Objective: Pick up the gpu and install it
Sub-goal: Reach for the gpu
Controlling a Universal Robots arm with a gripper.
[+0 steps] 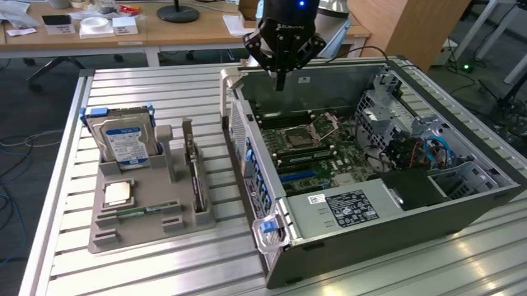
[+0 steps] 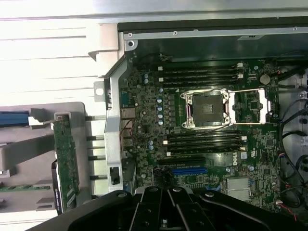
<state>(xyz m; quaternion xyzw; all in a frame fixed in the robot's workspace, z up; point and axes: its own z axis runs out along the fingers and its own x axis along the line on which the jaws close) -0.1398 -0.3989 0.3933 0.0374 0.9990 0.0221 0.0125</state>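
Above the open computer case, upper middle of the exterior view: my gripper is clenched on nothing.

The graphics card stands on edge in the grey holder at the exterior view's left, beside the hard drive and well apart from the gripper. My worry is that with the jaws shut I can't take the thin card. Going down from here would, I judge, jab the motherboard or clip the case rim, and a skewed grasp could tip the card in its slot. The arm hangs straight down, fingertips pointing into the case near its back rim.
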